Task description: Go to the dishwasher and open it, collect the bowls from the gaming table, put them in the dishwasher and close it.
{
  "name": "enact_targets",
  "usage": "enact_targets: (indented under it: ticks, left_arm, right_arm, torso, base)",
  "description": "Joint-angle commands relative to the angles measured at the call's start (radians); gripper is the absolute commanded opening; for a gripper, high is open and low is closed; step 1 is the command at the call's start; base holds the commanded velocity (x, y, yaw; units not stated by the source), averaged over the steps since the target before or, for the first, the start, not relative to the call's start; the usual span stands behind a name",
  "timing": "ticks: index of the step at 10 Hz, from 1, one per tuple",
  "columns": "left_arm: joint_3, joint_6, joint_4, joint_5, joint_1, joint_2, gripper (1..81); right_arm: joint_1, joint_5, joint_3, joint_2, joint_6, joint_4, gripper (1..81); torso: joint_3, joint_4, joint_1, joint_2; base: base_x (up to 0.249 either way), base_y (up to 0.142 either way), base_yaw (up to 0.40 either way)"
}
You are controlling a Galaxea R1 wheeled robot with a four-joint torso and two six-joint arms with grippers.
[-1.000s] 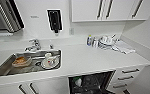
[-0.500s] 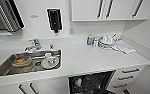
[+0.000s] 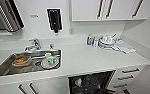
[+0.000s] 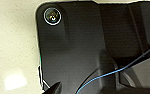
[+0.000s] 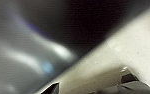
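Dishwasher point(image 3: 91, 83) open under white countertop point(image 3: 96, 60), dark cavity showing right of sink point(image 3: 28, 62). Opening step looks done; bowl collection pending, calls for driving off. Finger state of both grippers: cannot tell.

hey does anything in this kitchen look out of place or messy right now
The dishwasher under the white counter shows a dark open cavity rather than a steel front, so it appears open. Dirty dishes sit in the sink. A crumpled cloth lies beside stacked white dishes. Nothing looks spilled.
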Motion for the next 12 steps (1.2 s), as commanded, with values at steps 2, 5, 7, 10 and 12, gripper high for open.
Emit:
enact_targets:
  ticks: [2, 5, 7, 10, 12]
  left_arm:
    - [-0.002, 0.007, 0.004, 0.062, -0.014, 0.004, 81.1]
    - [-0.003, 0.009, 0.004, 0.061, -0.014, 0.007, 81.1]
    - [-0.006, 0.009, 0.004, 0.061, -0.014, 0.008, 81.1]
    - [-0.006, 0.009, 0.006, 0.056, -0.014, 0.01, 81.1]
    - [-0.006, 0.01, 0.004, 0.051, -0.014, 0.008, 81.1]
  right_arm:
    - [0.245, 0.026, 0.215, -0.093, 0.009, 0.094, 81.1]
    - [0.265, 0.022, 0.349, -0.169, 0.008, 0.114, 81.1]
    - [0.187, 0.023, 0.329, -0.168, -0.007, 0.1, 81.1]
    - [0.043, 0.022, 0.243, -0.145, -0.046, -0.023, 81.1]
    - [-0.059, 0.022, 0.206, -0.131, -0.046, -0.231, 81.1]
  torso:
    - [0.0, 0.0, 0.0, 0.0]
    - [0.0, 0.0, 0.0, 0.0]
    - [0.0, 0.0, 0.0, 0.0]
    - [0.0, 0.0, 0.0, 0.0]
    - [0.0, 0.0, 0.001, 0.0]
  base:
    - [0.0, 0.0, 0.0]
    - [0.0, 0.0, 0.0]
    - [0.0, 0.0, 0.0]
    - [0.0, 0.0, 0.0]
    - [0.0, 0.0, 0.0]
